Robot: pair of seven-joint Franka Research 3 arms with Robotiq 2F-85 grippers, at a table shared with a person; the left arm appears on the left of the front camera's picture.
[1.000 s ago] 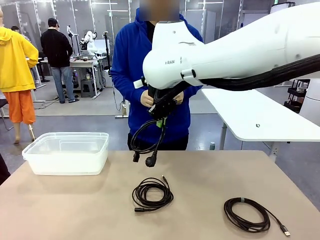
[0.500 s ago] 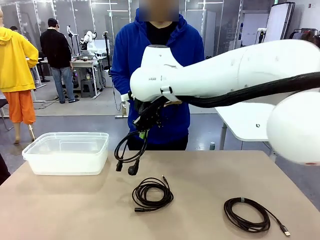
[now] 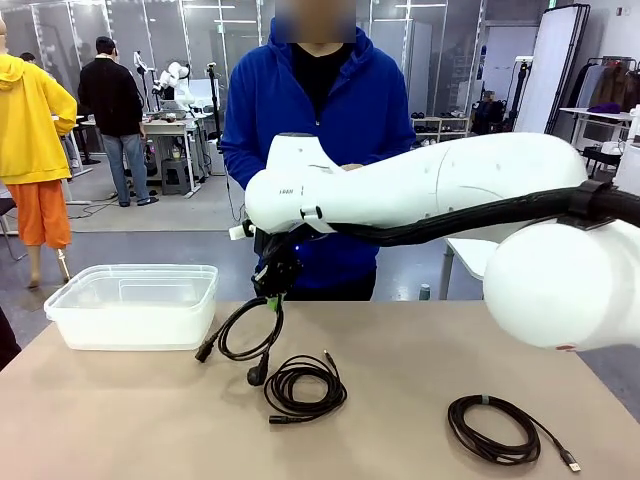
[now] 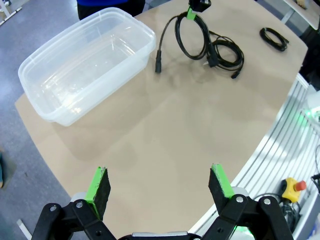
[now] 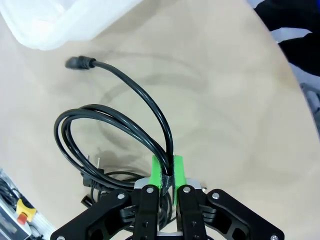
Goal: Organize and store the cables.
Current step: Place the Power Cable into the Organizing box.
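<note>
Right gripper (image 3: 272, 287) pinched shut on a black cable (image 3: 238, 335), green pads (image 5: 161, 169) clamped on the loop's top. The coil hung just right of the bin (image 3: 130, 325), plugs low over the table (image 3: 420, 345); can't tell if they touched. Second coil (image 3: 305, 388) lay flat further right of the bin, third (image 3: 492, 428) well apart from it. The white right arm crossed in front of the person (image 3: 320, 110) beyond the bin. Left gripper (image 4: 160, 182) spread wide, holding nothing, on the bin's near side. Bin: clear plastic, rectangular, rounded corners. Table: matte tan. Cables: glossy, round, thin.
</note>
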